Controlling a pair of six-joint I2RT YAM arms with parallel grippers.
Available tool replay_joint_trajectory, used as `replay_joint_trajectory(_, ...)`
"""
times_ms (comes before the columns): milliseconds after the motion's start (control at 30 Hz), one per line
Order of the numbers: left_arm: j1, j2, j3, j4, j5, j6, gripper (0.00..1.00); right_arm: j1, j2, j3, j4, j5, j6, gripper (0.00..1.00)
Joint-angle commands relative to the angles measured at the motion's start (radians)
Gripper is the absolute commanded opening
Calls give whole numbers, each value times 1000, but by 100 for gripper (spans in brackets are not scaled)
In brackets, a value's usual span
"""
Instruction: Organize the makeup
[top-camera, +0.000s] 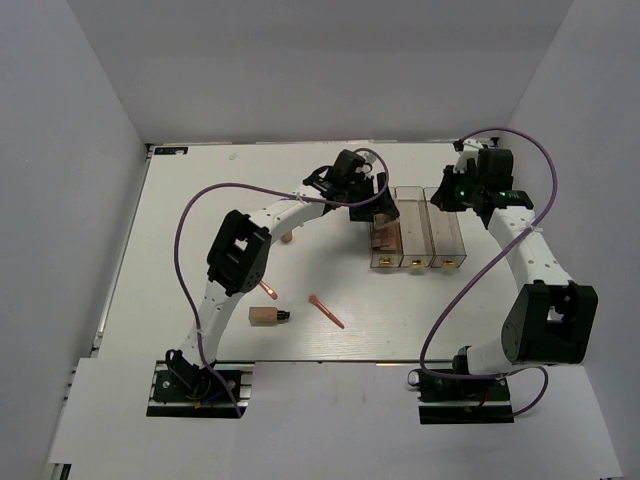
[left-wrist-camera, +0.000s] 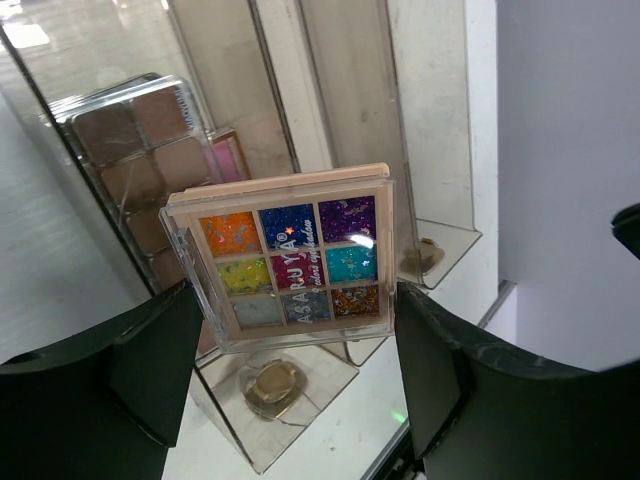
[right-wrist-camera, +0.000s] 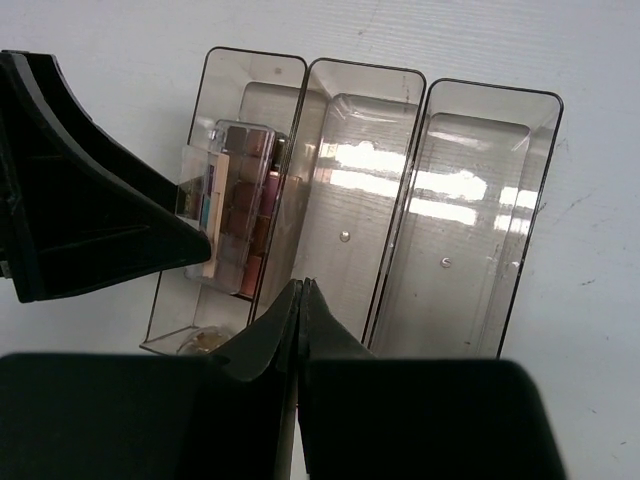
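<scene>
My left gripper (top-camera: 378, 212) is shut on a multicoloured eyeshadow palette (left-wrist-camera: 290, 255) and holds it above the left clear box (top-camera: 384, 250). A brown palette (left-wrist-camera: 130, 150) and a pink palette (left-wrist-camera: 232, 155) stand in that box. The right wrist view shows these palettes (right-wrist-camera: 245, 200) and my left gripper's fingers (right-wrist-camera: 100, 210). My right gripper (top-camera: 450, 196) is shut and empty above the boxes' far end (right-wrist-camera: 302, 285). A tan foundation bottle (top-camera: 265, 316) and two pink-orange brushes (top-camera: 326, 311) (top-camera: 268, 290) lie on the table.
The middle box (right-wrist-camera: 365, 200) and the right box (right-wrist-camera: 470, 230) hold nothing. A small tan item (top-camera: 288, 240) shows beside my left arm. Grey walls close in the table at the back and sides. Purple cables loop over both arms.
</scene>
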Motion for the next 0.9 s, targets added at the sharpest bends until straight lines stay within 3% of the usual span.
replay_joint_trajectory(0,-9,-54,50,-50,-57,40,44,-4,-31,-15,38,-28,5,0)
replay_joint_trajectory(233,-18,-56,55,-114,-109,68,45,-4,-27,-12,41,-47,14,0)
replay_joint_trajectory(333,-27,-51,56,-113,-114,65,50,-3,-27,-17,41,-47,14,1)
replay_joint_trajectory(467,-27,-48,59,-119,-123,59,69,-32,-31,-20,42,-48,13,2)
replay_joint_trajectory(667,-27,-51,67,-119,-134,53,77,-33,-32,-24,42,-54,16,3)
replay_joint_trajectory(867,-27,-56,82,-104,-131,34,93,-33,-34,-26,41,-60,13,4)
